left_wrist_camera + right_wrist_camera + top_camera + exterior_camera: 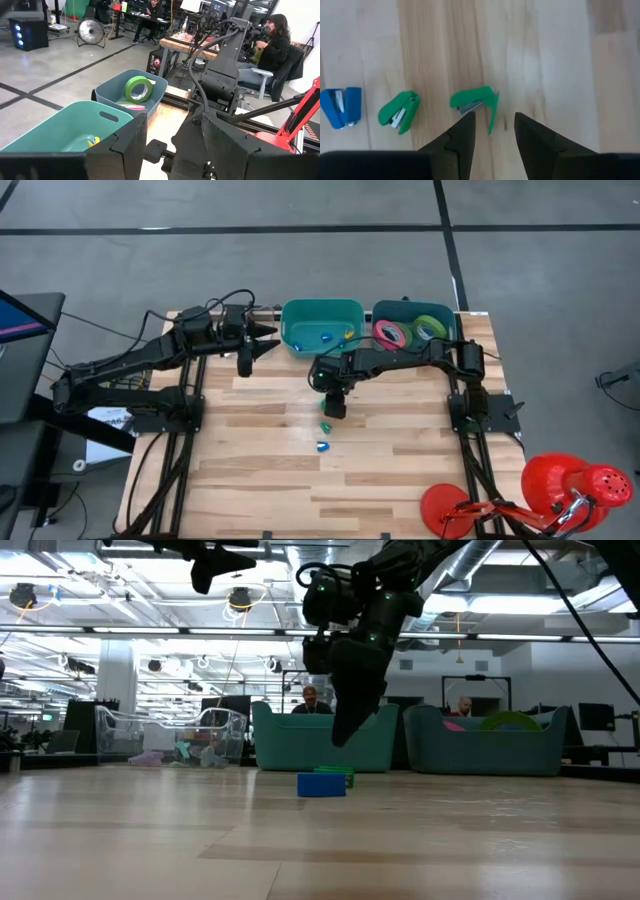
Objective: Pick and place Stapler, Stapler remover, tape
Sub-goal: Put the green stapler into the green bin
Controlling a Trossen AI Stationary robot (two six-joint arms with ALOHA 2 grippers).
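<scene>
A small green stapler (pixel 472 102) lies on the wooden counter (pixel 400 470), its two halves splayed apart in a V. The right gripper (pixel 494 131) hangs just above it with the fingers (pixel 462 135) spread and nothing between them; the stapler's open end sits in line with the gap between the fingers. In the high view this gripper (pixel 333 406) stands over the counter just in front of the teal bin (pixel 322 326).

Just beside that stapler lies a second green stapler (pixel 400 112), also part open, and beyond that a blue stapler (pixel 341 106); the three form a short row, none touching another. In the low view the blue one (pixel 321 785) stands nearest the camera, with a green one (pixel 336 773) partly hidden behind it. Nothing lies between the right gripper and the stapler under it.

The teal bin holds a few small coloured pieces. A narrow gap away from its side stands the blue-grey bin (pixel 412 328), which holds the tape: a pink-red roll (pixel 391 333) and a green roll (pixel 431 328) show from above, and the left wrist view shows a green roll (pixel 138 89) leaning upright against the wall.

The left gripper (pixel 264 340) waits just beside the teal bin, on the side away from the blue-grey bin, fingers (pixel 117 150) spread and empty. A red desk lamp (pixel 560 488) stands at the counter's corner farthest from the teal bin. People sit at desks in the room beyond.
</scene>
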